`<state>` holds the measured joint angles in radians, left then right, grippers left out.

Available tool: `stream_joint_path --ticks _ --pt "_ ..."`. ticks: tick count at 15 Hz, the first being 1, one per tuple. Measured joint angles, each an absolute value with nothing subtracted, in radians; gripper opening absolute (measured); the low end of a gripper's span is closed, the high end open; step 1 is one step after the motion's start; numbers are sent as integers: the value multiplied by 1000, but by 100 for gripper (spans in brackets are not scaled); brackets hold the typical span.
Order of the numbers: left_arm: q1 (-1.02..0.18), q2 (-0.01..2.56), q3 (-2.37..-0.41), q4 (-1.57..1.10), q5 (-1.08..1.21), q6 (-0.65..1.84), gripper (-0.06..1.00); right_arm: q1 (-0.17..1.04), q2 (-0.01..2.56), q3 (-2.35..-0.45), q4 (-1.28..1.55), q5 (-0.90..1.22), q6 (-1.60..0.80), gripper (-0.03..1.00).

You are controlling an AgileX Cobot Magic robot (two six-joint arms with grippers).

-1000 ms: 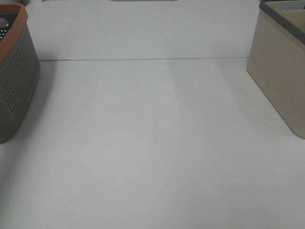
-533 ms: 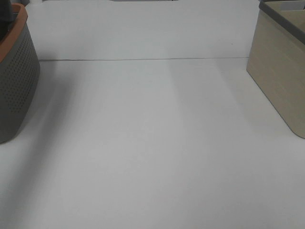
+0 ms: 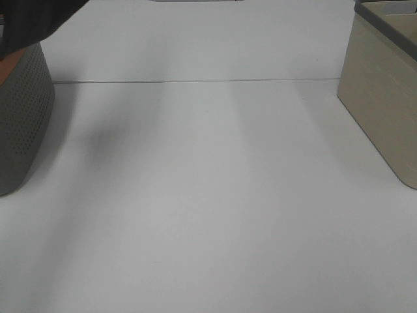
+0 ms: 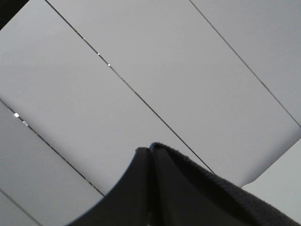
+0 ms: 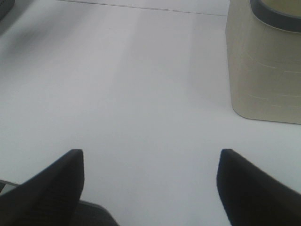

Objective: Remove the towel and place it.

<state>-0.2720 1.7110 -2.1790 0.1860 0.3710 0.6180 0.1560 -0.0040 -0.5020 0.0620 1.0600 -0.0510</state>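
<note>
The towel point(image 3: 34, 18) shows in the high view as a dark, blurred cloth at the top left corner, hanging above the grey perforated basket point(image 3: 23, 114) with the orange rim. In the left wrist view my left gripper point(image 4: 150, 149) has its fingers pressed together, and dark soft cloth, the towel point(image 4: 214, 195), lies pinched along them, held high over white surfaces. My left gripper itself is hidden in the high view. My right gripper point(image 5: 150, 153) is open and empty, well above the white table. It does not show in the high view.
A beige bin with a grey rim point(image 3: 384, 98) stands at the right edge and also shows in the right wrist view point(image 5: 263, 66). The white table point(image 3: 215, 195) spreads between the basket and the bin. A thin seam point(image 3: 195, 81) crosses its far part.
The dark towel has come up out of the left basket into the top left corner, covering the rim. A soft shadow has spread on the table beside the basket. The right gripper's side looks unchanged.
</note>
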Motion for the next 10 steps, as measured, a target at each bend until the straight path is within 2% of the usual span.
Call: stream_joint_path --ticks 4,8,10 --pt "-350 1842 -2302 191 371 618 0 156 -4 -502 62 1060 -51 76" --pt "-377 1906 -2304 232 386 618 0 156 -4 -502 62 1060 -51 76" --pt "-394 1942 -2304 237 467 615 0 156 -4 -502 62 1060 -51 76"
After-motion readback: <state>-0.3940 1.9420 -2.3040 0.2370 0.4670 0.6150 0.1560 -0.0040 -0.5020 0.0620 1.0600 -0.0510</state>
